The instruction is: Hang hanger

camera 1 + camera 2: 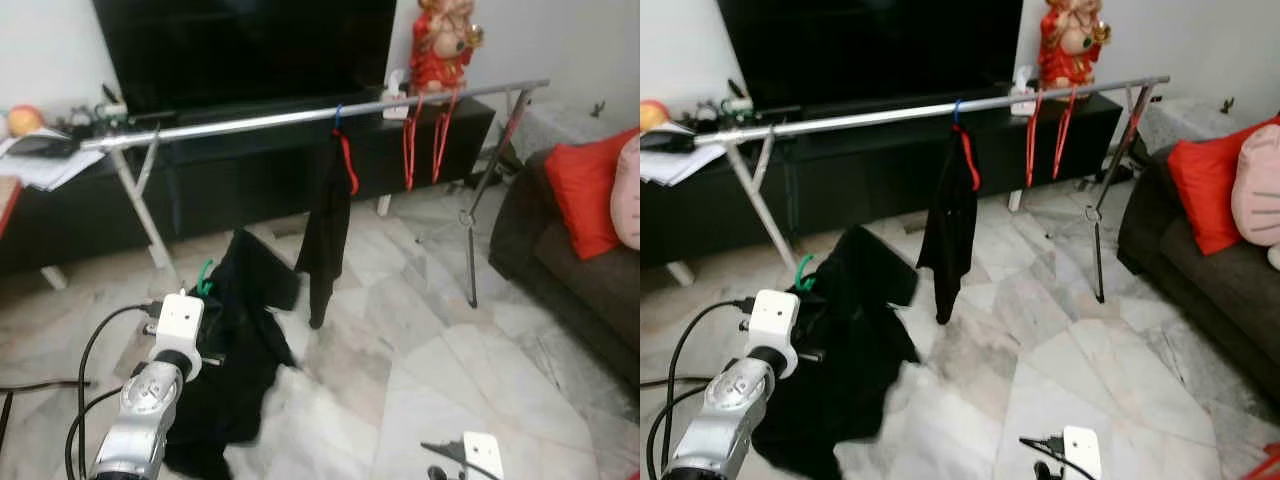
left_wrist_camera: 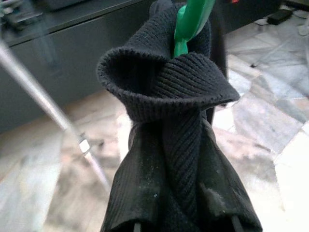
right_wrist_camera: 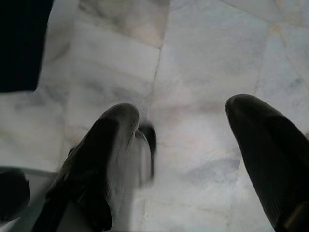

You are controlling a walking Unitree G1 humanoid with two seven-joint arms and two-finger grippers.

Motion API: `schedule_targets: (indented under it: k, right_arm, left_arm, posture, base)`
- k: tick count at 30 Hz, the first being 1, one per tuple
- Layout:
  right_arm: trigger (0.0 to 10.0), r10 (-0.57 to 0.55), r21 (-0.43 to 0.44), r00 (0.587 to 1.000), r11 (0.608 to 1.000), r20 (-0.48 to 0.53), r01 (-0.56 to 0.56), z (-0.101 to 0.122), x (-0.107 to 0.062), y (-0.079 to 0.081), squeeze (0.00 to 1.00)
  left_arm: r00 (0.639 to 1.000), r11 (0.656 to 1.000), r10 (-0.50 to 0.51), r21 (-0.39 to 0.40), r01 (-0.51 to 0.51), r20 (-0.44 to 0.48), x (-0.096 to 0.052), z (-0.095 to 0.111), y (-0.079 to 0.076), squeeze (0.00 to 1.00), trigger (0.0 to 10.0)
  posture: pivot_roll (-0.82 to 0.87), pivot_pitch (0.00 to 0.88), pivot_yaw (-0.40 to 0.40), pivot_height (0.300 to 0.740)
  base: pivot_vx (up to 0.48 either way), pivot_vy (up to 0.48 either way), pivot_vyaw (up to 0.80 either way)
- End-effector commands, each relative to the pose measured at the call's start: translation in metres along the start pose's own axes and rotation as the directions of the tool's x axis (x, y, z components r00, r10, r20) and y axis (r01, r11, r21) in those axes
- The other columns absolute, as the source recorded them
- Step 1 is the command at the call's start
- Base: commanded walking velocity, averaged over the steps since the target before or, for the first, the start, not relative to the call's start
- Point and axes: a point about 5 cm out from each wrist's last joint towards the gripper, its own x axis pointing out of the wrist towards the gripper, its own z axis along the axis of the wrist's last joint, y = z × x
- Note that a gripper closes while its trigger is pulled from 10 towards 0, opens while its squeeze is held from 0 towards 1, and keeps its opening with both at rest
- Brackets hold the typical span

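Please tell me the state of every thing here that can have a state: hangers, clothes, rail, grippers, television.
Green hanger: off the rail, inside the black garment.
Black garment: held up by left gripper, draped down.
Blue-hooked hanger: on the rail, carrying a dark garment.
Two red hangers: on the rail, empty.
Rail: standing, slightly sloped.
Right gripper: open, empty, over the floor.
Television: off.

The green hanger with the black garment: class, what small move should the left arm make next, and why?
Probably lift and carry it toward the rail. The left gripper holds the black garment with the green hanger low above the floor, below the rail, where a bare stretch lies left of the hung garment.
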Motion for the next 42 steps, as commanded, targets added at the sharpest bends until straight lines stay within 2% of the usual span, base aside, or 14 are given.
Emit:
schedule_targets:
  k: [1, 20, 28, 32, 42]
  right_arm:
    - [10.0, -0.018, -0.007, 1.000, 1.000, 0.008, 0.019, 0.004, -0.001, -0.009, 0.00]
    - [10.0, 0.008, -0.010, 1.000, 1.000, 0.008, -0.008, 0.006, 0.000, -0.006, 0.00]
    - [10.0, 0.016, -0.015, 1.000, 1.000, 0.003, -0.016, 0.005, 0.000, -0.006, 0.00]
    - [10.0, 0.017, -0.020, 1.000, 1.000, 0.000, -0.017, 0.004, 0.000, -0.006, 0.00]
    - [10.0, 0.020, -0.030, 1.000, 0.999, -0.002, -0.020, 0.003, -0.001, -0.007, 0.00]
  left_arm:
    - [1.000, 1.000, -0.003, 0.005, 0.003, 0.020, 0.004, 0.007, -0.003, 0.00, 10.0]
    - [1.000, 1.000, 0.014, 0.015, -0.014, 0.013, 0.006, 0.008, 0.004, 0.00, 10.0]
    - [1.000, 1.000, -0.006, 0.020, 0.006, 0.005, 0.005, 0.007, 0.001, 0.00, 10.0]
    - [0.994, 0.994, -0.109, 0.031, 0.109, -0.015, 0.003, 0.002, -0.011, 0.00, 10.0]
    - [0.977, 0.976, -0.212, 0.039, 0.213, -0.031, 0.000, -0.001, -0.023, 0.00, 10.0]
  posture:
    - [-0.07, 0.000, -0.032, 0.740]
    - [-0.07, 0.000, -0.034, 0.740]
    - [-0.07, 0.000, -0.031, 0.740]
    - [-0.07, 0.000, -0.031, 0.740]
    - [-0.07, 0.000, -0.036, 0.740]
  base:
    - [0.480, 0.000, 0.00]
    - [0.480, 0.000, 0.00]
    - [0.480, 0.000, 0.00]
    - [0.334, 0.000, 0.00]
    - [0.000, 0.000, 0.00]
